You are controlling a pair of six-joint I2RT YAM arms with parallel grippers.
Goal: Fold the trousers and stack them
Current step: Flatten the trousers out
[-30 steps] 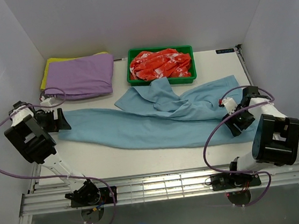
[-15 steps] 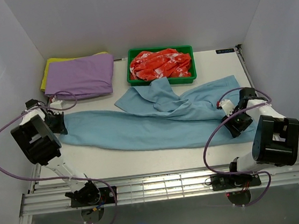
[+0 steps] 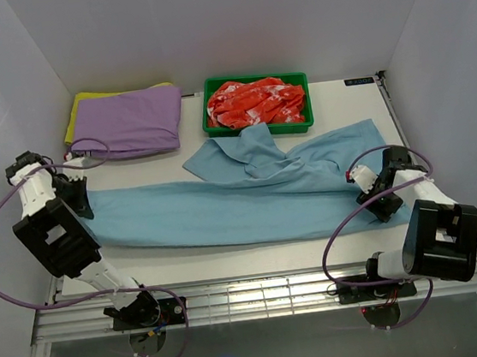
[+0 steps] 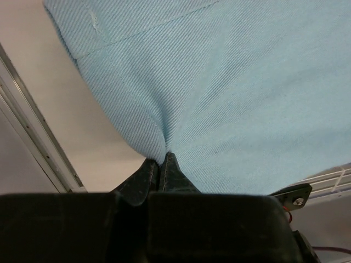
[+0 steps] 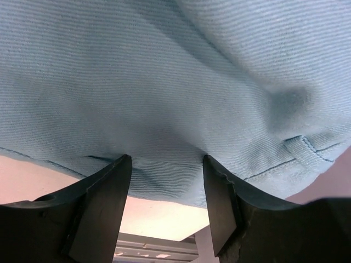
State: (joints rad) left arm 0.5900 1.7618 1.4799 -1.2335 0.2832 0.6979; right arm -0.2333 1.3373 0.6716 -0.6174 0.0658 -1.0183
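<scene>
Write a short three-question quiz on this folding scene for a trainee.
1. True or false: the left hand is shut on the trousers.
2. What lies in the green tray? A. tools B. red-and-white cloth C. nothing
3. Fill in: on the right hand, the fingers stand ____, with trouser cloth lying across the gap.
Key: 1 true; 2 B; 3 apart.
</scene>
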